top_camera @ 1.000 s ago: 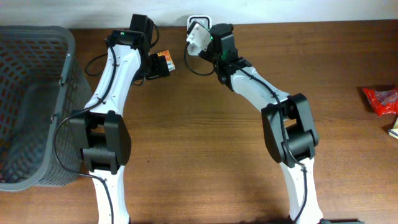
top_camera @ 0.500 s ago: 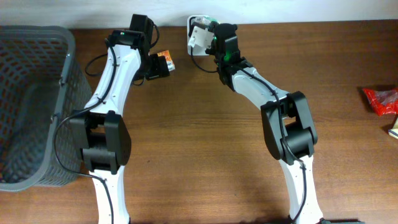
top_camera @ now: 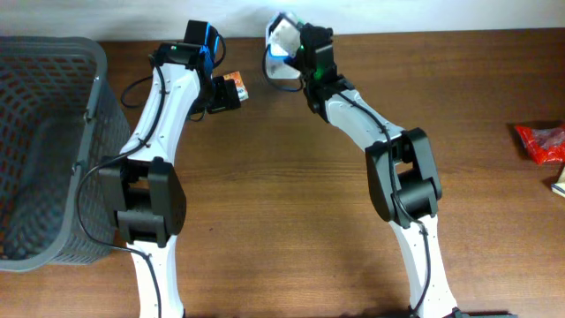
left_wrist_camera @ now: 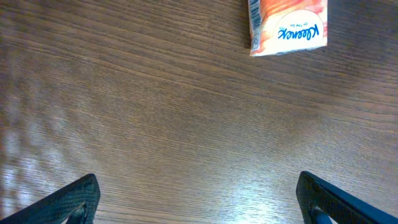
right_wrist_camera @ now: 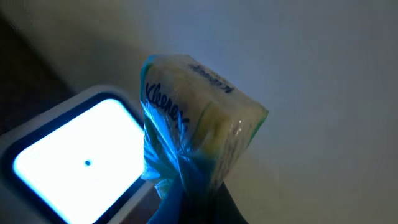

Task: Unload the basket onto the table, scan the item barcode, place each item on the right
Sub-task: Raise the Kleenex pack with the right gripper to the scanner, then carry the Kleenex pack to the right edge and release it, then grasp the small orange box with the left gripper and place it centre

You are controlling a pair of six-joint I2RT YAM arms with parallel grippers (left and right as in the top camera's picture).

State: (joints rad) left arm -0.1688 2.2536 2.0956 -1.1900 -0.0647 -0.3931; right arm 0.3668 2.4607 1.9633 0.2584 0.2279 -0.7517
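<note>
Seemingly at the scanning step itself. Nearest, shows the left gripper (left_wrist_camera: 196, 186) spread wide, gripping nothing, with an orange tissue pack (left_wrist_camera: 287, 26) lying just beyond it. Farther back, finds the right gripper (right_wrist_camera: 188, 204) pinched tight on the pale tissue pack (right_wrist_camera: 193, 124), poised close over the lit scanner (right_wrist_camera: 74, 155). Leaves only confirming the read, probably.

Shop chkout: scanner (right_wrist_camera: 74, 155), basket (top_camera: 53, 106).

Kleenex pack (right_wrist_camera: 199, 127) tilted above glowing scanner (right_wrist_camera: 68, 155), blue-lit.
</note>
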